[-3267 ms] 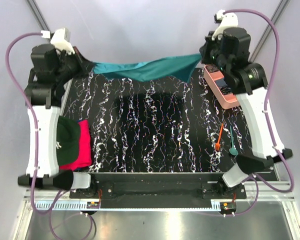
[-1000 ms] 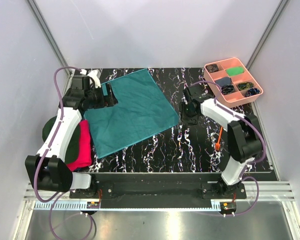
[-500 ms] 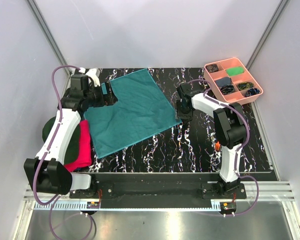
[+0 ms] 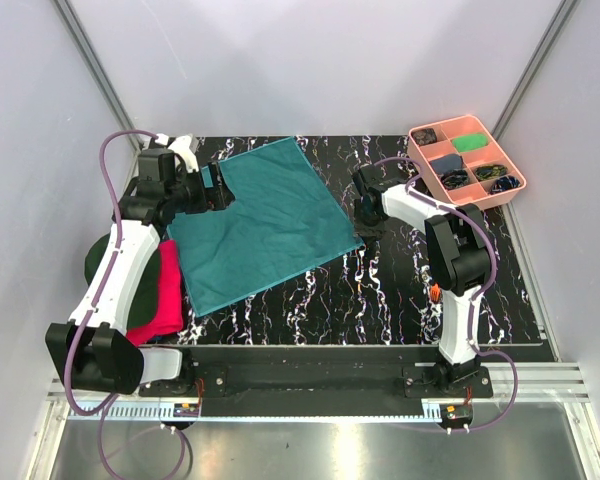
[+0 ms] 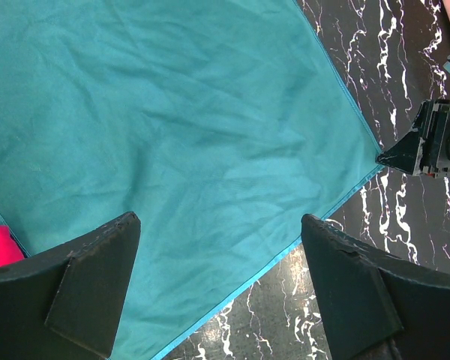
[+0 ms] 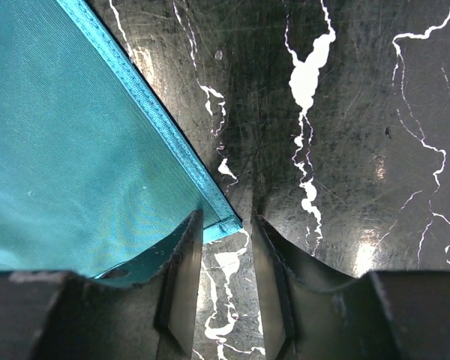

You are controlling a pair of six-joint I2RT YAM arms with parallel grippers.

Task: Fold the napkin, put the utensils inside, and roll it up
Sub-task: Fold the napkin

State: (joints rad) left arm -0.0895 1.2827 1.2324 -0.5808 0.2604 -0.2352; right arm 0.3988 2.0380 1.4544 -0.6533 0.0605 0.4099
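Straddling the napkin's [image 6: 75,150] 3 o'clock corner, the right gripper's [image 6: 226,222] fingers [image 6: 181,277] stand a narrow gap apart, unclenched, with the black marbled table [image 6: 345,112] showing between them. The left gripper [image 5: 219,218] hangs spread wide over the cloth's 10 o'clock edge, gripping nothing. The teal napkin lies flat from the table's middle toward 10 o'clock, just beside a pink-red cloth [image 4: 165,290], and an orange utensil [image 4: 434,291] peeks out behind the right arm at 4 o'clock.
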